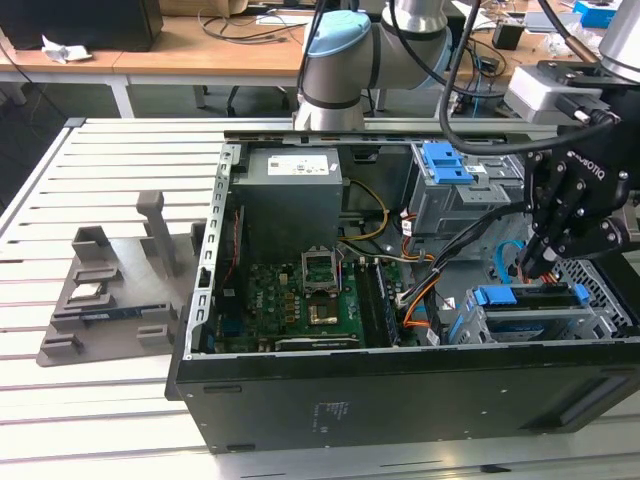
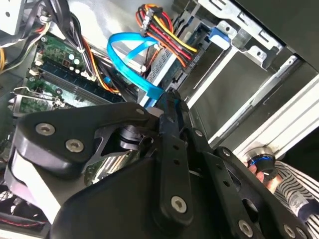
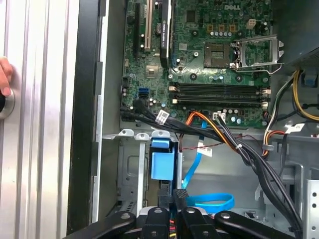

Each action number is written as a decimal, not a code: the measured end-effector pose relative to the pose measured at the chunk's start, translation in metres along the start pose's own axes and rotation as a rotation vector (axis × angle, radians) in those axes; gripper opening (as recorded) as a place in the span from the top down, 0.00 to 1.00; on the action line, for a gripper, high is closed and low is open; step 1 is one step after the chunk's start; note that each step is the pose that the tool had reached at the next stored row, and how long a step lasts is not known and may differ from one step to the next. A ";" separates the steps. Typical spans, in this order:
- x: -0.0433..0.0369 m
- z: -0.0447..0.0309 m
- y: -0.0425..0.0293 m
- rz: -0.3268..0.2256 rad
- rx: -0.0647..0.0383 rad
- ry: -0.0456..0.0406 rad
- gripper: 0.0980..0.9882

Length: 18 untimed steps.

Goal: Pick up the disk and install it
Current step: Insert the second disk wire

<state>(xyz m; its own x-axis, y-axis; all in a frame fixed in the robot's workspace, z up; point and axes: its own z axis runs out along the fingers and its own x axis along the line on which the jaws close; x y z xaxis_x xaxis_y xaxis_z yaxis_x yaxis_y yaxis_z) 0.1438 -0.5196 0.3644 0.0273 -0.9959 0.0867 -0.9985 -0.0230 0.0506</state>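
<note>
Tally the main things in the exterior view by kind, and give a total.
Black open computer case: 1
Green motherboard: 1
Grey metal power supply box: 1
Grey metal drive cages with blue tabs: 2
Grey plastic slotted stand: 1
Black robot gripper: 1
Total: 7
</note>
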 end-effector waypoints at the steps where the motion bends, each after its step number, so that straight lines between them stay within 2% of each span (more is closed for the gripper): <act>1: 0.0000 0.0013 -0.0012 0.000 0.000 0.0011 0.93; 8: -0.0009 0.0140 -0.0066 0.000 -0.001 0.0092 0.93; 18: -0.0015 0.0218 -0.0097 0.000 -0.001 0.0124 0.93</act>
<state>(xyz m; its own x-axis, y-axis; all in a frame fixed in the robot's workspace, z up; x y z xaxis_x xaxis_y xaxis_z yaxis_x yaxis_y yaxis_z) 0.1524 -0.5197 0.3421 0.0276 -0.9947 0.0990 -0.9984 -0.0226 0.0515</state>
